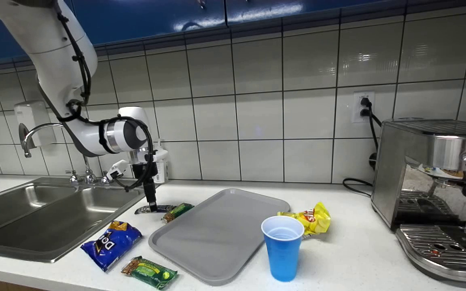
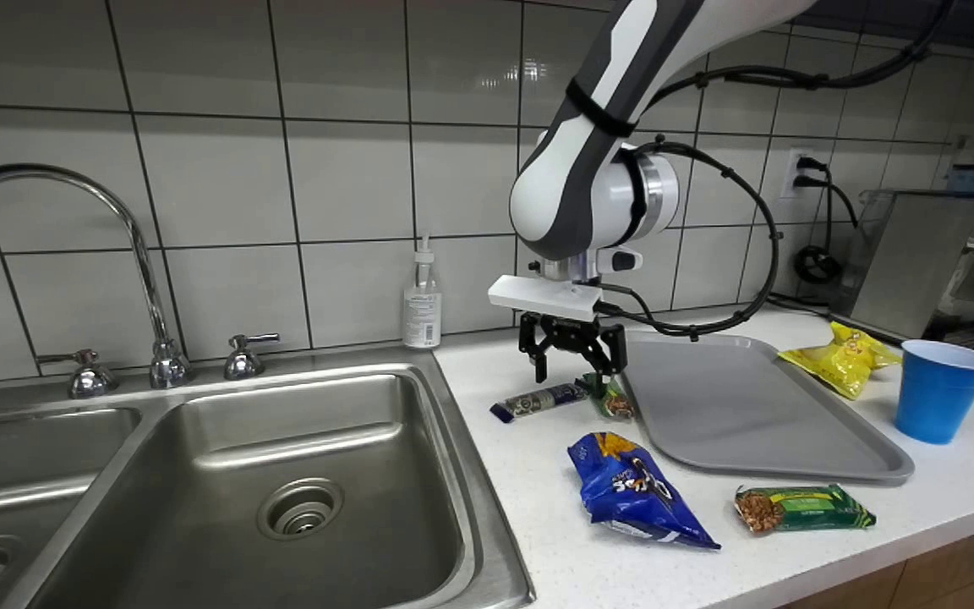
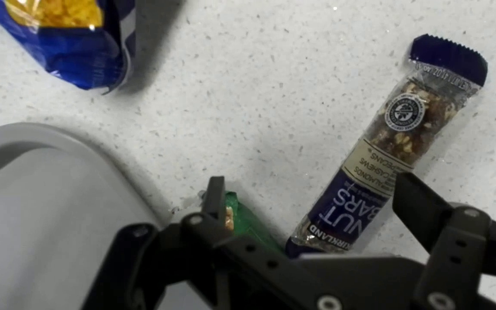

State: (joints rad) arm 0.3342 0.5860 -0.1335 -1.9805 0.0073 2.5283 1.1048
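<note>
My gripper [image 3: 309,187] is open, pointing down over the counter, with nothing held. Below the gap between its fingers lies a nut bar [image 3: 368,172] in a clear and dark blue wrapper, slanting past the right fingertip in the wrist view. In an exterior view the gripper [image 2: 571,375] hangs just above this nut bar [image 2: 529,402]; whether a fingertip touches it I cannot tell. A green-wrapped bar [image 3: 252,221] sits under the left finger, partly hidden by it. That green bar [image 1: 179,211] rests against or beside the grey tray's edge in an exterior view.
The grey tray [image 1: 225,230] lies flat on the counter. A blue chip bag [image 2: 635,491] and another green bar [image 2: 804,509] lie nearer the front. Beyond the tray are a yellow bag [image 1: 316,218] and a blue cup [image 1: 283,254]. A steel sink [image 2: 284,474] and coffee machine [image 1: 439,182] flank the area.
</note>
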